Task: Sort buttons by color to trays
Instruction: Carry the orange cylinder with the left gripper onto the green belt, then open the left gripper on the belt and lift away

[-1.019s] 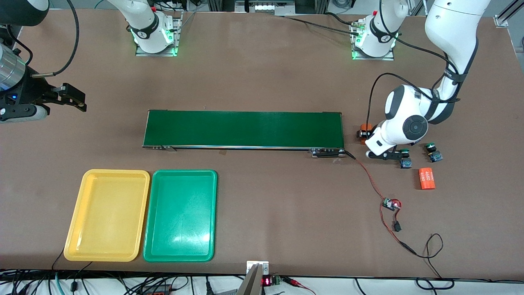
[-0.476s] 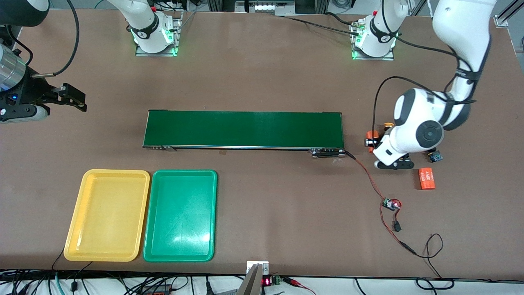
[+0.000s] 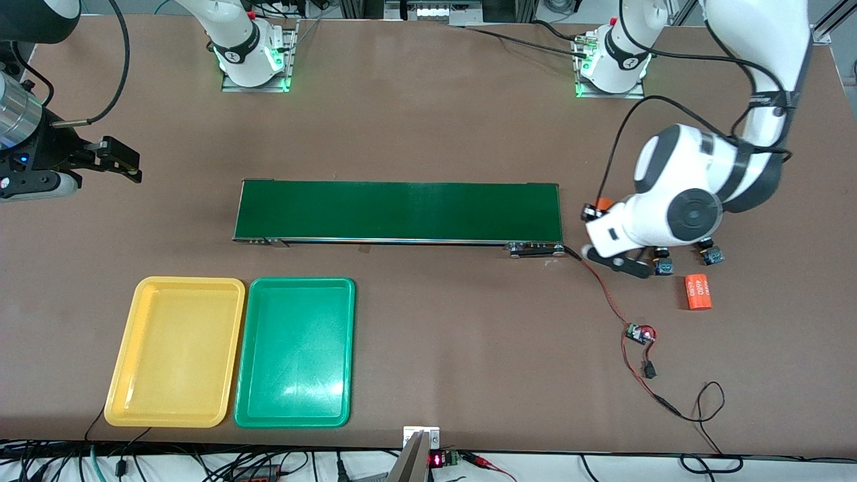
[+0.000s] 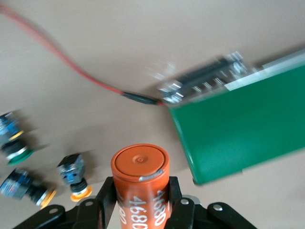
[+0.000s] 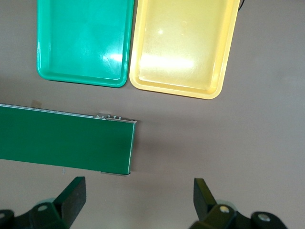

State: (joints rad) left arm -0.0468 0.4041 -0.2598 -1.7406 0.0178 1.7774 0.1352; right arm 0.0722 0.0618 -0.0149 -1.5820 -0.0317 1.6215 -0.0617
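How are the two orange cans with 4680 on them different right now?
One orange can is pinched in the left claw, up in the air by the end of the green belt; the other orange can is held by nothing. The held can is on its side between the fingers; the other lies on its side on the table. Both are orange and marked 4680.

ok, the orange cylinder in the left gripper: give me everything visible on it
The orange cylinder is a smooth, plastic-looking can with white 4680 lettering down its side and a round flat end cap with a small centre dimple. It lies on its side between the black fingers of the left gripper, which is shut on it, up over the table beside the green belt's end. Its lower part is hidden. Nothing else touches it.
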